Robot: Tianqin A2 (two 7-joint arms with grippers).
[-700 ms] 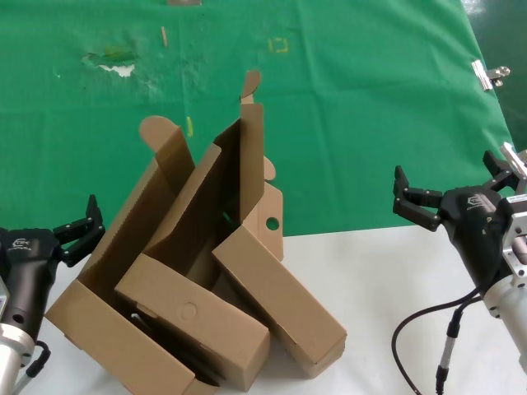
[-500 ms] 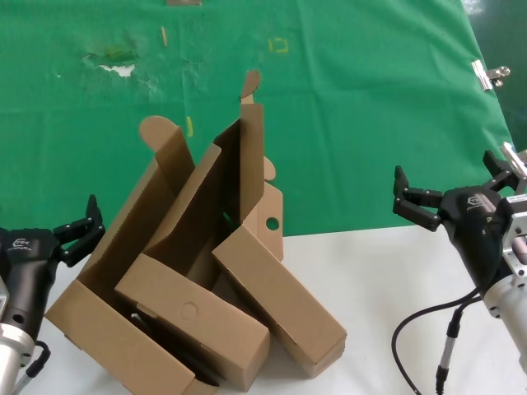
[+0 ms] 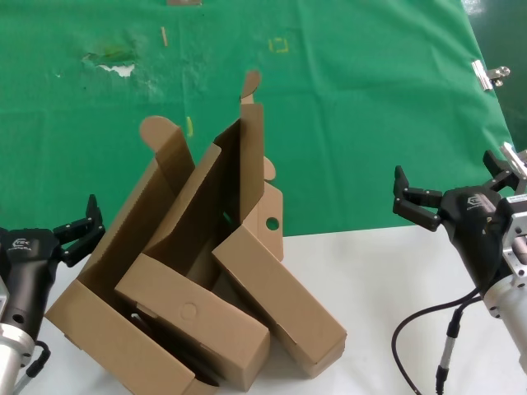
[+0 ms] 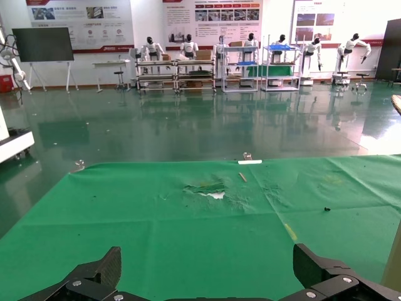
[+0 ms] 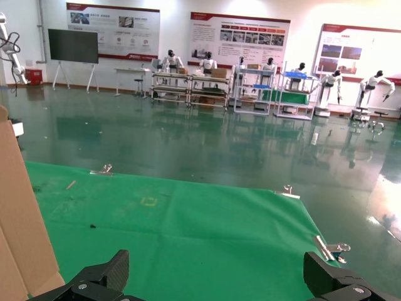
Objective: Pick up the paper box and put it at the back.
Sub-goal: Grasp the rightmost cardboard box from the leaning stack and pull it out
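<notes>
Head view: paper box (image 3: 247, 271) untouched, seemingly among boxes.

The paper box (image 3: 247, 271) base is hidden behind neighbouring boxes.

1. Cardboard boxes, brown: three, heaped together at near left.
   - One paper box (image 3: 247, 193), lid open, a round hole in its flap.
   - One box with circle outline (image 3: 191, 321) on its long face, nearest.
   - One larger box with rounded-tab flaps (image 3: 123, 271), at the left of the heap.
2. Grippers, black: two. One left gripper (image 3: 80, 228) at near left, fingers spread; one right gripper (image 3: 453, 191) at near right, fingers spread.
3. Green cloth (image 3: 370, 107): one, covering the far area.
4. Whitish scuffed patch (image 3: 115, 64): one, far left on the cloth.
5. Metal clips (image 3: 487, 74): more than one seen in the head view, at the cloth's far right edge.
6. White tabletop (image 3: 379, 288): one, near.
</notes>
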